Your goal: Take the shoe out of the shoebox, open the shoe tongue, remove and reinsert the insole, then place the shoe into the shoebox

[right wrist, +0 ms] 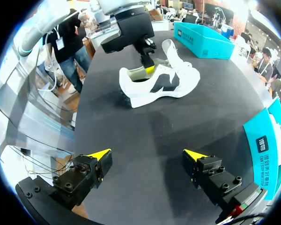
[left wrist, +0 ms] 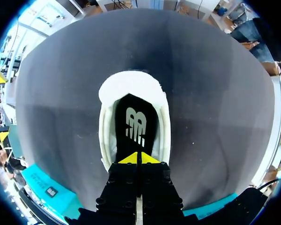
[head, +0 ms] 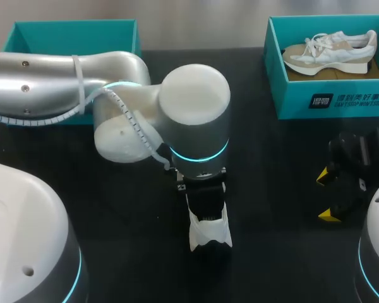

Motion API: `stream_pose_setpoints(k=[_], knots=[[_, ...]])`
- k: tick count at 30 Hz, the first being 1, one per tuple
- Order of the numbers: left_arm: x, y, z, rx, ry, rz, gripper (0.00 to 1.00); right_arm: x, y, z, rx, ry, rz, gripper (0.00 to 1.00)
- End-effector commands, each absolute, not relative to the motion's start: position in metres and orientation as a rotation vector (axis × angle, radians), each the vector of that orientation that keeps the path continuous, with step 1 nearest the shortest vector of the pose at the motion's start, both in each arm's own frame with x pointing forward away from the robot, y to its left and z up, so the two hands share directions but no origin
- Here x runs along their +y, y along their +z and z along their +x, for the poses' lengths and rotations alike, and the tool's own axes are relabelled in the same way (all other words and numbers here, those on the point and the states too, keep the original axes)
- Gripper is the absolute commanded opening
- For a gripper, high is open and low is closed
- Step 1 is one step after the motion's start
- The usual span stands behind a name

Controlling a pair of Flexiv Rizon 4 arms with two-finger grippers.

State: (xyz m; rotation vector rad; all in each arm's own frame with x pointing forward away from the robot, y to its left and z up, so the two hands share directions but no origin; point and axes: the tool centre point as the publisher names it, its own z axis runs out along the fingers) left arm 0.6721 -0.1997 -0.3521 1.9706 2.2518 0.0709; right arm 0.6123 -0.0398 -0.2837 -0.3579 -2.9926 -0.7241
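A white shoe (head: 210,235) with black side panels (right wrist: 164,84) lies on the black table near its front middle. My left gripper (left wrist: 139,158) points down into the shoe's opening, shut, with its yellow tips together at the black insole (left wrist: 135,124), toward the tongue. I cannot tell whether they pinch the insole's edge. The right wrist view shows that gripper (right wrist: 150,69) in the shoe's opening, near the raised tongue. At the table's right side my right gripper (head: 328,196) stands open and holds nothing (right wrist: 147,154); the shoe lies well ahead of it.
A teal shoebox (head: 328,104) at the back right holds a beige and white shoe (head: 331,52). A second teal box (head: 72,28) stands at the back left, behind my left arm (head: 114,95).
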Motion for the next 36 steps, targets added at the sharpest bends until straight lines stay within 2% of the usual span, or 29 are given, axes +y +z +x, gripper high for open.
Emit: stream_pose_setpoints(k=[1, 19, 21, 23, 24, 25, 26, 36], knots=[[-0.200, -0.353, 0.671, 2.254, 0.103, 1.954, 0.00, -0.039, -0.284, 0.612, -2.995, -0.719, -0.359, 1.00], [-0.198, -0.360, 0.676, 2.285, 0.182, 1.921, 0.02, -0.039, -0.284, 0.612, -2.995, -0.719, -0.359, 1.00], [-0.197, -0.360, 0.676, 2.291, 0.187, 1.916, 0.31, -0.039, -0.284, 0.612, -2.995, -0.719, -0.359, 1.00], [-0.196, -0.359, 0.675, 2.296, 0.193, 1.905, 0.50, -0.039, -0.284, 0.612, -2.995, -0.719, -0.359, 1.00], [-0.196, -0.359, 0.675, 2.299, 0.192, 1.903, 0.65, -0.039, -0.284, 0.612, -2.995, -0.719, -0.359, 1.00], [-0.195, -0.359, 0.675, 2.303, 0.197, 1.891, 0.91, -0.039, -0.284, 0.612, -2.995, -0.719, -0.359, 1.00], [-0.195, -0.359, 0.675, 2.303, 0.197, 1.890, 0.98, -0.039, -0.284, 0.612, -2.995, -0.719, -0.359, 1.00], [-0.196, -0.352, 0.680, 2.315, 0.176, 1.862, 1.00, -0.039, -0.284, 0.612, -2.995, -0.719, -0.359, 1.00]])
